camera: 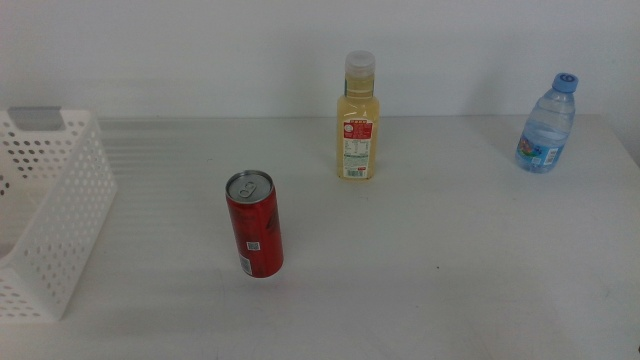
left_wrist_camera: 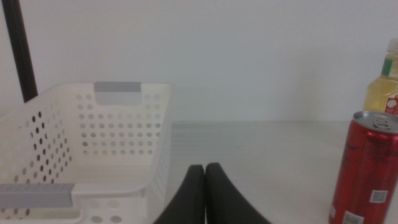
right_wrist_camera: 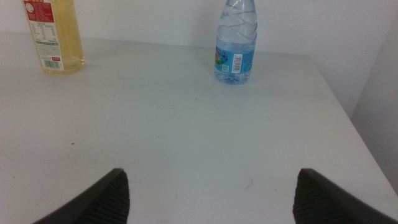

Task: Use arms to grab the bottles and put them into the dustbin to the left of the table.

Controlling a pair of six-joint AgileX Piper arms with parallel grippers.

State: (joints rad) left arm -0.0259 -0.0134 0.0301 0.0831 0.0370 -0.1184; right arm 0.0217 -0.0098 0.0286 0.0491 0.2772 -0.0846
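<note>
A red can (camera: 254,223) with a silver top stands upright on the white table (camera: 420,260), left of centre. A tall yellow juice bottle (camera: 357,120) with a white cap stands at the back middle. At the back right stands a small clear water bottle (camera: 548,125) with a blue cap. The white perforated dustbin (camera: 50,220) sits at the left edge. Neither arm shows in the middle view. My left gripper (left_wrist_camera: 205,169) is shut and holds nothing, next to the dustbin (left_wrist_camera: 99,137), with the can (left_wrist_camera: 367,168) off to one side. My right gripper (right_wrist_camera: 211,186) is open, well short of the water bottle (right_wrist_camera: 236,43).
The table's right edge (right_wrist_camera: 348,118) runs close past the water bottle. A dark vertical pole (left_wrist_camera: 18,50) stands behind the dustbin. The juice bottle (right_wrist_camera: 55,37) also shows in the right wrist view. A plain white wall backs the table.
</note>
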